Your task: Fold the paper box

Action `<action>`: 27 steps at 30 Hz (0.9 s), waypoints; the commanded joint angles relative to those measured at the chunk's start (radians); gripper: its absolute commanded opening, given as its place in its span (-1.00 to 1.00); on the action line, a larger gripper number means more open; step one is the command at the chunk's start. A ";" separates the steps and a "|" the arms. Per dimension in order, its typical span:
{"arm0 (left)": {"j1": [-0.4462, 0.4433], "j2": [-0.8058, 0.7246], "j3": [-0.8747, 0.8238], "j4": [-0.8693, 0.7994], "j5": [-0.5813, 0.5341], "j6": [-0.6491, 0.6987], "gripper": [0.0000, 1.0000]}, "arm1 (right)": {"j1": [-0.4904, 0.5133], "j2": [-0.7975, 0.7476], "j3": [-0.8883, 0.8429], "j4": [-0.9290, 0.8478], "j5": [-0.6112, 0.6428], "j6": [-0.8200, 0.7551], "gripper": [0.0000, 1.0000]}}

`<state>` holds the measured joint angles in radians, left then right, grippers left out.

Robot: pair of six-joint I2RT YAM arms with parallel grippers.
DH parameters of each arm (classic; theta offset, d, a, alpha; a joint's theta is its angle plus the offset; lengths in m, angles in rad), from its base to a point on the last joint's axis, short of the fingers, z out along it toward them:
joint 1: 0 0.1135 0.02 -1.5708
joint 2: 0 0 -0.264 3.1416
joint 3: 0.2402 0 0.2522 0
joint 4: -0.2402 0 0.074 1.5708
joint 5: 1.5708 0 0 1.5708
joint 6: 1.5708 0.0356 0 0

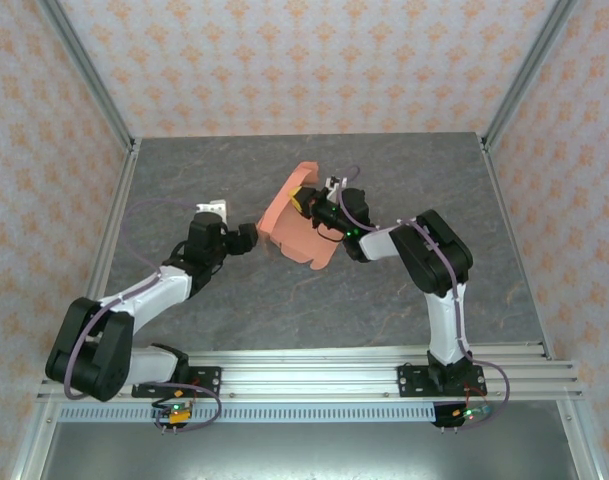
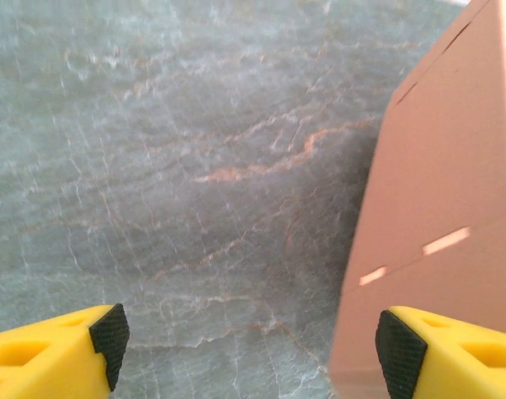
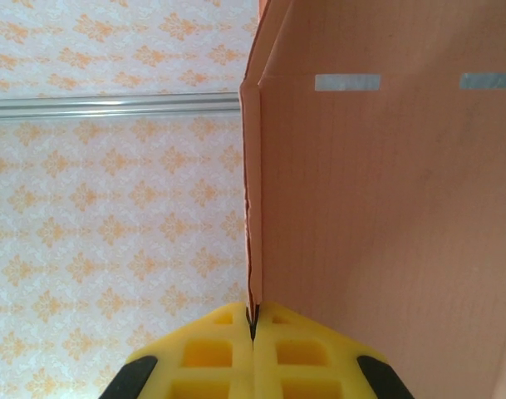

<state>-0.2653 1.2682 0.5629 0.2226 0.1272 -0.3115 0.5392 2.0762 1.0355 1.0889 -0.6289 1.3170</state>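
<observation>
The paper box (image 1: 296, 225) is a salmon-orange card sheet, partly folded and held tilted above the middle of the grey table (image 1: 284, 290). My right gripper (image 1: 312, 203) is shut on a doubled edge of the card (image 3: 253, 233), which rises straight up from between the yellow fingers (image 3: 211, 353); a broad panel with slots (image 3: 385, 216) spreads to the right. My left gripper (image 1: 254, 236) stands open just left of the sheet. Between its black pads (image 2: 111, 337) is bare table, and the card's lower corner (image 2: 435, 208) lies against the right finger.
Patterned walls (image 1: 314, 60) close in the table on three sides, with metal corner posts (image 1: 89, 75). A slotted aluminium rail (image 1: 314, 365) runs along the near edge. Bare grey table lies left of and in front of the box.
</observation>
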 commanded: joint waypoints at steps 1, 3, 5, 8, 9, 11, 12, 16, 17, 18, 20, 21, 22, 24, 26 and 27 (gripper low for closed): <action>0.024 -0.077 -0.003 -0.003 0.045 0.059 0.65 | -0.010 0.028 0.033 0.025 -0.015 -0.032 -1.00; 0.025 -0.095 -0.013 0.009 0.086 0.072 0.65 | -0.009 0.036 0.035 0.026 -0.015 -0.029 -1.00; 0.025 -0.098 -0.027 0.026 0.112 0.080 0.65 | -0.009 0.041 0.037 0.026 -0.012 -0.025 -1.00; 0.025 -0.087 -0.034 0.032 0.115 0.089 0.65 | -0.012 0.053 0.039 0.028 -0.008 -0.022 -1.00; 0.026 -0.080 -0.031 0.035 0.123 0.092 0.65 | -0.011 0.056 0.039 0.027 -0.008 -0.022 -1.00; 0.024 -0.063 -0.018 0.040 0.156 0.098 0.65 | -0.011 0.059 0.044 0.020 -0.007 -0.025 -1.00; 0.024 -0.052 -0.006 0.037 0.174 0.100 0.65 | -0.011 0.062 0.044 0.017 -0.005 -0.025 -1.00; 0.025 0.011 0.041 0.028 0.263 0.100 0.63 | -0.012 0.065 0.046 0.008 0.000 -0.025 -1.00; 0.025 0.027 0.048 0.036 0.302 0.098 0.63 | -0.012 0.065 0.049 0.004 0.003 -0.024 -1.00; 0.022 0.040 0.054 0.043 0.331 0.098 0.62 | -0.012 0.065 0.049 -0.003 0.003 -0.024 -1.00; 0.016 0.060 0.060 0.046 0.352 0.102 0.62 | -0.012 0.065 0.052 -0.014 0.003 -0.024 -1.00; 0.015 0.066 0.061 0.047 0.355 0.107 0.62 | -0.013 0.065 0.054 -0.019 0.005 -0.024 -1.00; 0.014 0.073 0.065 0.044 0.354 0.107 0.62 | -0.012 0.065 0.054 -0.022 0.005 -0.024 -1.00; 0.011 0.090 0.077 0.030 0.346 0.114 0.62 | -0.013 0.065 0.055 -0.027 0.005 -0.024 -1.00; 0.012 0.115 0.099 0.001 0.319 0.117 0.61 | -0.011 0.065 0.054 -0.028 0.006 -0.022 -1.00; 0.011 0.128 0.114 -0.019 0.299 0.117 0.61 | -0.012 0.065 0.054 -0.028 0.006 -0.020 -1.00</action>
<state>-0.2474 1.3708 0.6254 0.2333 0.4385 -0.2249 0.5331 2.1300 1.0664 1.0588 -0.6281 1.3140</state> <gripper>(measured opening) 0.807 0.050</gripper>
